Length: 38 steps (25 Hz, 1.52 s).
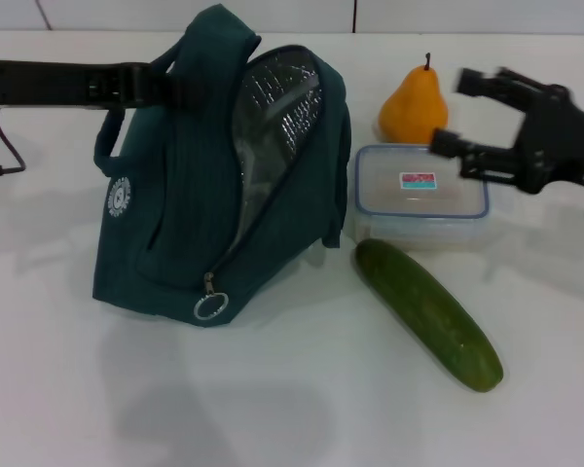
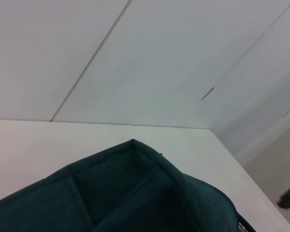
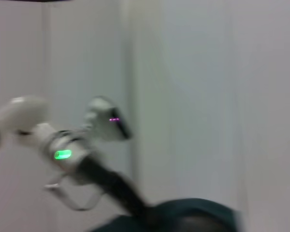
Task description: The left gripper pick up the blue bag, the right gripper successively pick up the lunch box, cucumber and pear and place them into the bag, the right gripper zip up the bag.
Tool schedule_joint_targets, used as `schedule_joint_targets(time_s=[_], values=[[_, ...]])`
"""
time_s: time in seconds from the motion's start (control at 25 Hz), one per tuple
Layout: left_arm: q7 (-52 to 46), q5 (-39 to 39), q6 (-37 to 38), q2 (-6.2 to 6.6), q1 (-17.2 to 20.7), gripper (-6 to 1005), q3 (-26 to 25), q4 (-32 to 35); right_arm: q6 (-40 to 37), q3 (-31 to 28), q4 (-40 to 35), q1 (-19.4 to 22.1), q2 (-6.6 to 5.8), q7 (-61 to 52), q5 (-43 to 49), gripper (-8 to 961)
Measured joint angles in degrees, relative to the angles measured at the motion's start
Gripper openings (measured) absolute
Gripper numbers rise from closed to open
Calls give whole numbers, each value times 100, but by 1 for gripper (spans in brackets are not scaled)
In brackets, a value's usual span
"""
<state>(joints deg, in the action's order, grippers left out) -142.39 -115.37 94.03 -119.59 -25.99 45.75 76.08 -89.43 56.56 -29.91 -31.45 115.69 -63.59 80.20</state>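
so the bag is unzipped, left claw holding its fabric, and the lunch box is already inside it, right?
Not quite. In the head view the lunch box sits on the table beside the blue bag, not inside. The bag is unzipped and the left claw holds its fabric.

Bright, soft shadows; right wrist view blurred

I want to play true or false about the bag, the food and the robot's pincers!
1. The bag is zipped shut. False: it gapes open, showing silver lining.
2. The pear is inside the bag. False: it stands on the table behind the lunch box.
3. The cucumber lies on the table in front of the lunch box. True.
4. The right pincer is open, above the lunch box. True.
5. The left pincer is at the bag's top. True.
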Motion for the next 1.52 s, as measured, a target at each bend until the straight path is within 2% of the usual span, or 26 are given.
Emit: schedule_joint_targets(time_s=[0.12, 0.36, 0.52, 0.64, 0.76, 1.0, 1.24, 1.52], values=[[83, 38, 0, -2, 70, 44, 1, 2, 430, -9, 136, 312, -55, -27, -323, 856], [121, 72, -7, -3, 83, 44, 4, 3, 733, -76, 360, 620, -76, -534, -429, 855], [115, 111, -15, -4, 62, 44, 4, 3, 974, -497, 882, 681, -42, -1155, -542, 855], [114, 112, -19, -3, 45, 44, 4, 3, 951, -628, 1088, 646, -33, -1195, -554, 855], [109, 112, -19, -3, 20, 44, 4, -3, 783, -614, 1075, 500, -9, -1042, -554, 854], [105, 243, -95, -6, -8, 44, 4, -44, 362, -437, 1121, -152, 41, -940, -774, 854], [97, 315, -162, -10, -18, 44, 100, -55, 749, 277, 1279, -820, 50, -860, -887, 853], [96, 334, -291, -12, -20, 44, 212, -132, 877, 1499, 1114, -1111, 49, -806, -1648, 852]])
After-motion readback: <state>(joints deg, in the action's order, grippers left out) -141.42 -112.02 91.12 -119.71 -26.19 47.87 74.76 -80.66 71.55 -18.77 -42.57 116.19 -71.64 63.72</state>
